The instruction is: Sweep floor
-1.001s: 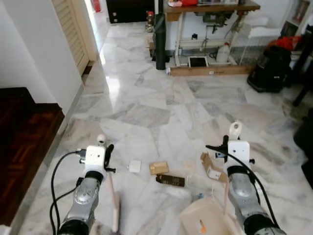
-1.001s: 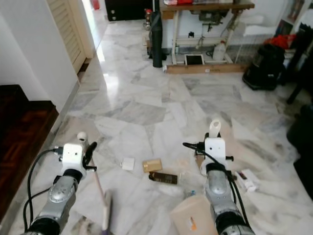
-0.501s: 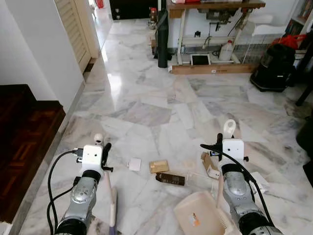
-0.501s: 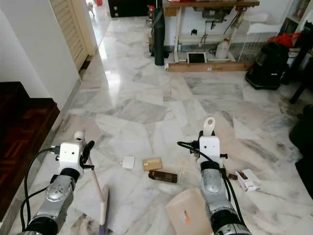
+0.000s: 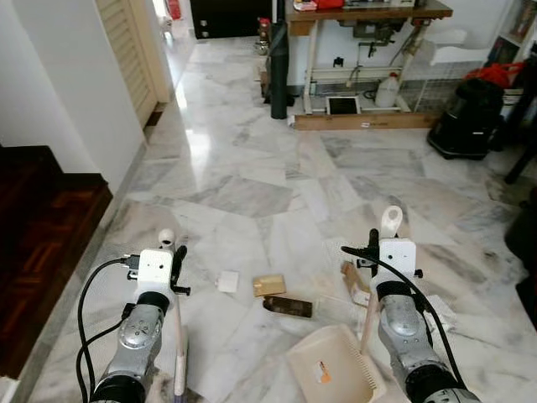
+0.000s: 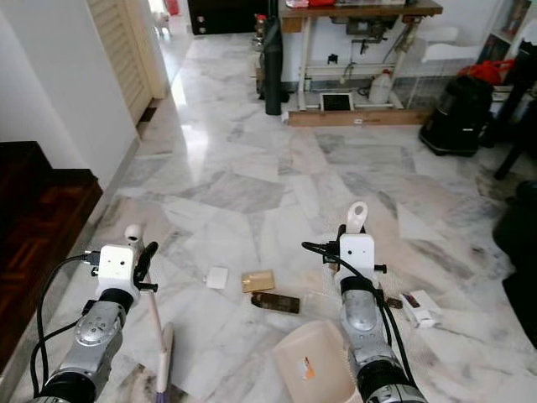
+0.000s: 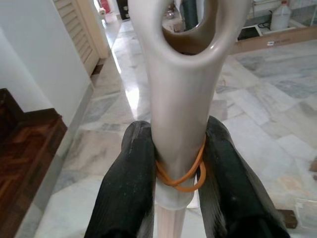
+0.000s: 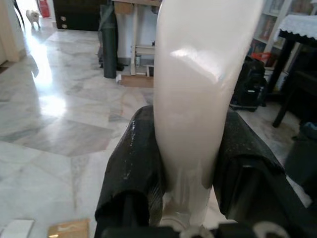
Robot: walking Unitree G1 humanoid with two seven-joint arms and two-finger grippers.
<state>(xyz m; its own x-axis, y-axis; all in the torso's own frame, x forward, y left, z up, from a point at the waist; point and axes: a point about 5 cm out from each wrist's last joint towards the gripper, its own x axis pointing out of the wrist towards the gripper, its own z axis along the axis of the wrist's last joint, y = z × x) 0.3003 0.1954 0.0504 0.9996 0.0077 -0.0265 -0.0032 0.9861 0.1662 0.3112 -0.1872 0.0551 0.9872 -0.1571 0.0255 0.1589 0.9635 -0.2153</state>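
Note:
My left gripper (image 5: pixel 176 262) is shut on the top of a pale broom handle (image 7: pixel 178 99), which has an orange rubber band around it between the black fingers (image 7: pixel 130 198). The broom stick (image 5: pixel 178 332) runs down to the floor in front of me. My right gripper (image 5: pixel 375 250) is shut on the white dustpan handle (image 8: pixel 198 89). The beige dustpan (image 5: pixel 331 371) rests on the marble floor just short of the litter. The litter consists of a white square (image 5: pixel 226 281), a tan packet (image 5: pixel 269 285), a dark wrapper (image 5: pixel 288 307) and a torn cardboard piece (image 5: pixel 351 281).
A small white box (image 6: pixel 417 307) lies to the right of the dustpan. At the left are a dark wooden step (image 5: pixel 42 243) and a white wall (image 5: pixel 59 92). Far ahead stand a wooden table (image 5: pixel 369 17), a black post (image 5: pixel 278 67) and a black bag (image 5: pixel 466 117).
The dustpan has slid left, closer to the dark wrapper. The broom's lower end has swung left, so the stick stands more upright. The view has shifted slightly.

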